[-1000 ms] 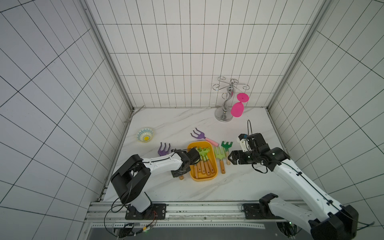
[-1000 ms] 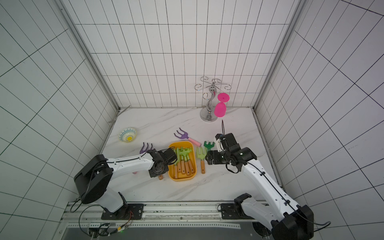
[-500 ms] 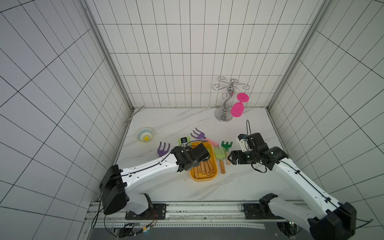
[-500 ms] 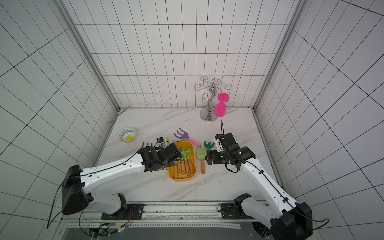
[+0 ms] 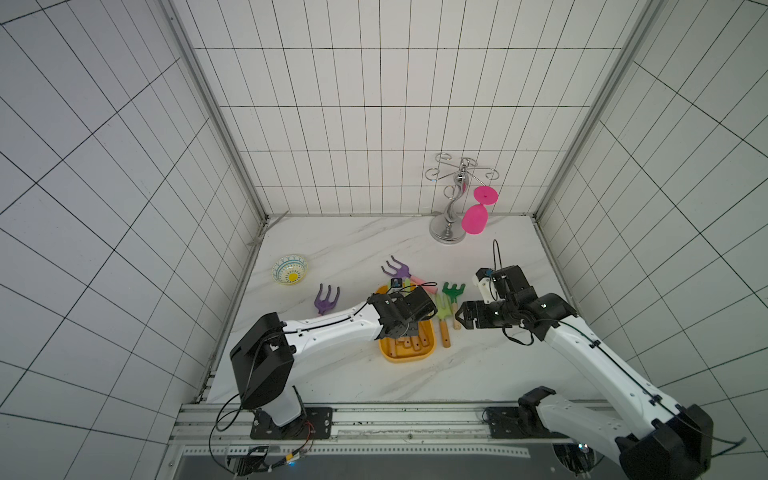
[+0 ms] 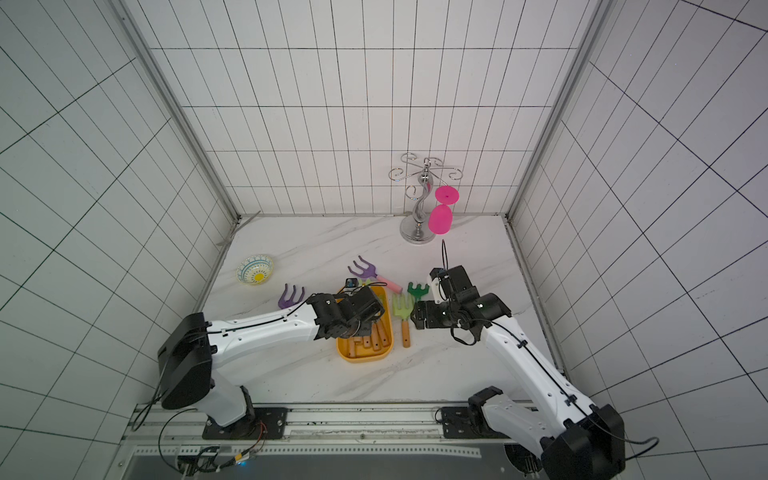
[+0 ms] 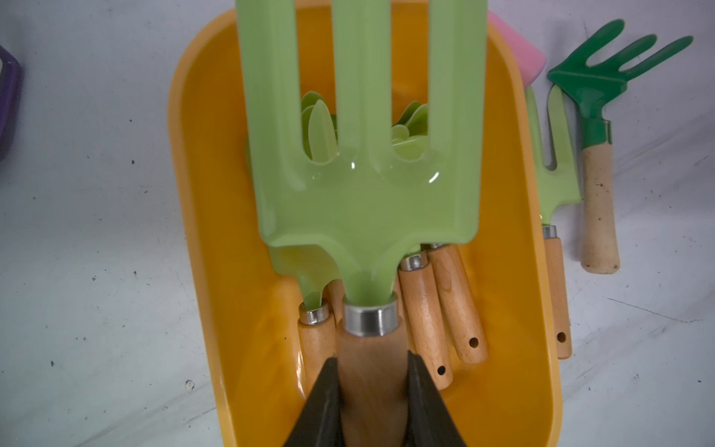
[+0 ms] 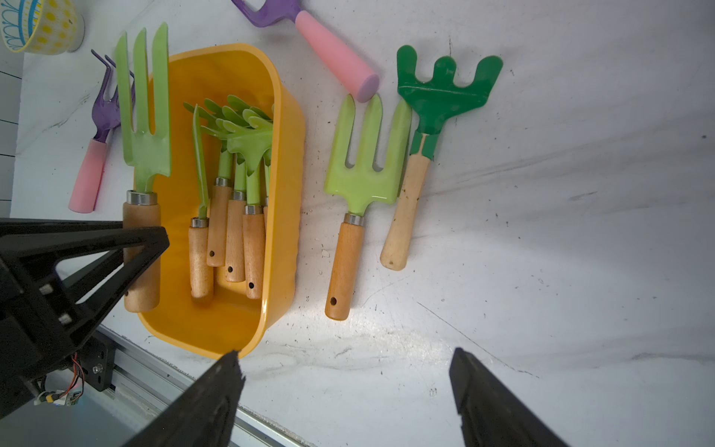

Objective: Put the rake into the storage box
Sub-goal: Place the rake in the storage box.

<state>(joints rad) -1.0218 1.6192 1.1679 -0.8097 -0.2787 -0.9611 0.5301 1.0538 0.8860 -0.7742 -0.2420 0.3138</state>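
My left gripper (image 7: 371, 360) is shut on the wooden handle of a light-green three-tined rake (image 7: 363, 185). It holds the rake lengthwise just above the yellow-orange storage box (image 7: 193, 193), clear of the several green wooden-handled rakes lying inside. In both top views the left gripper (image 5: 409, 328) (image 6: 361, 328) hangs over the storage box (image 5: 405, 359) (image 6: 363, 358). The right wrist view shows the held rake (image 8: 145, 127) over the box's far rim. My right gripper (image 8: 346, 360) (image 5: 460, 319) is open and holds nothing, just right of the box.
A light-green rake (image 8: 363, 174) and a dark-green rake (image 8: 437, 96) lie on the marble right of the box. Two purple rakes with pink handles (image 5: 326, 299) (image 5: 397, 270) lie behind and to its left. A patterned bowl (image 5: 290, 270) sits far left, a glass stand (image 5: 451, 216) at the back.
My left arm has stretched out and carried the light-green rake from the box's left side to above the box. The right arm has hardly moved.
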